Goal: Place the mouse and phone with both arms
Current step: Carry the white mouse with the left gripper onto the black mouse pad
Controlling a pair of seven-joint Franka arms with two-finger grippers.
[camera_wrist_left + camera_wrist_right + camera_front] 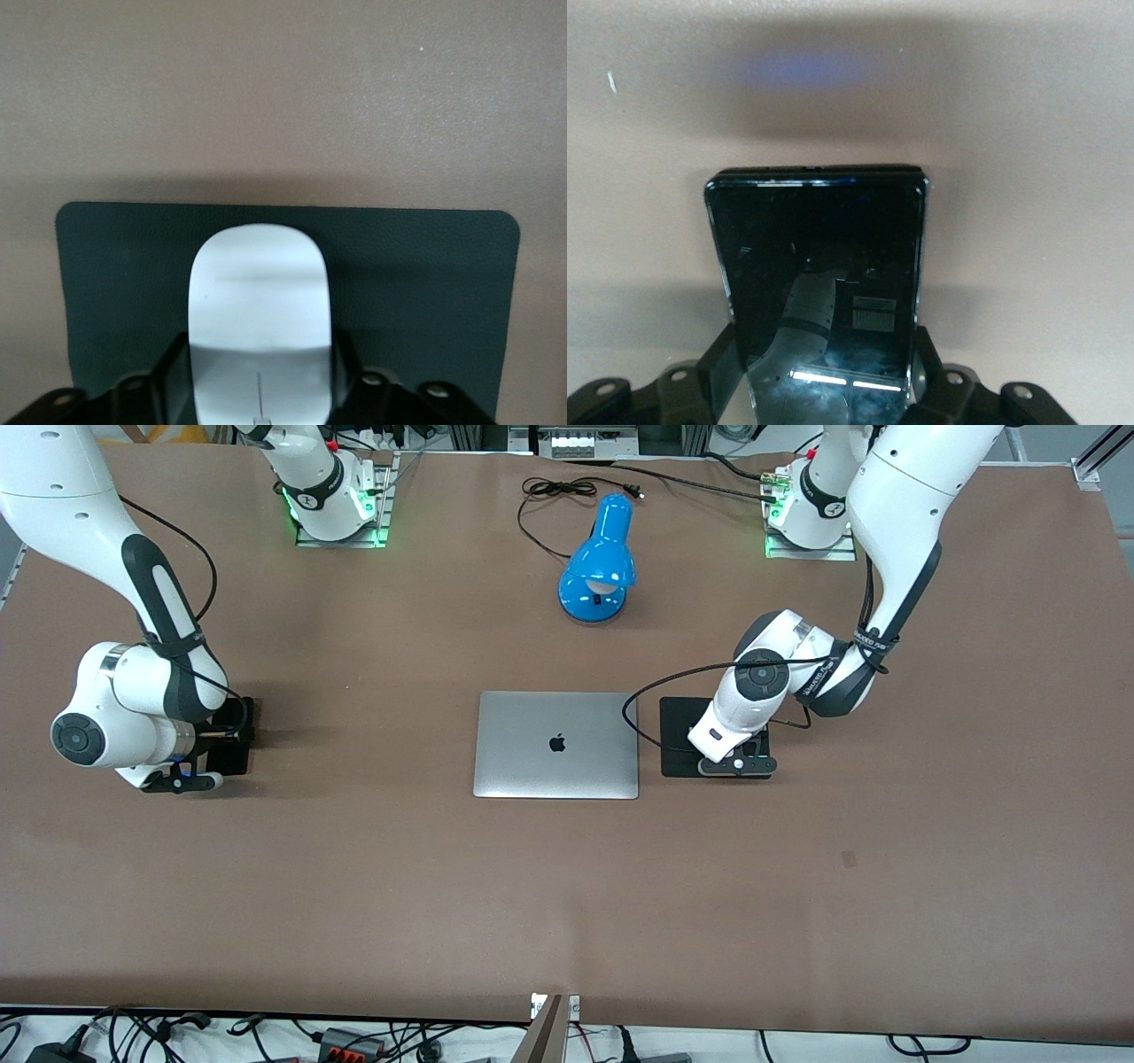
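The left gripper [259, 403] pinched the white mouse [259, 310] by its slick sides over the black mat [443, 274] beside the laptop [556, 744]; the right gripper [824, 390] clamped the glossy, rigid phone [819, 274] by its long edges, low over the table's [567, 903] right-arm end

One mouse [259, 305], one phone [819, 274], one silver laptop [556, 745], one blue desk lamp [601, 560], one black mat [680, 735], and two white robot arms, each with one gripper

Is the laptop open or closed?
Closed. The laptop lies flat on the table with its silver lid down and the logo facing up; no screen or keys show.
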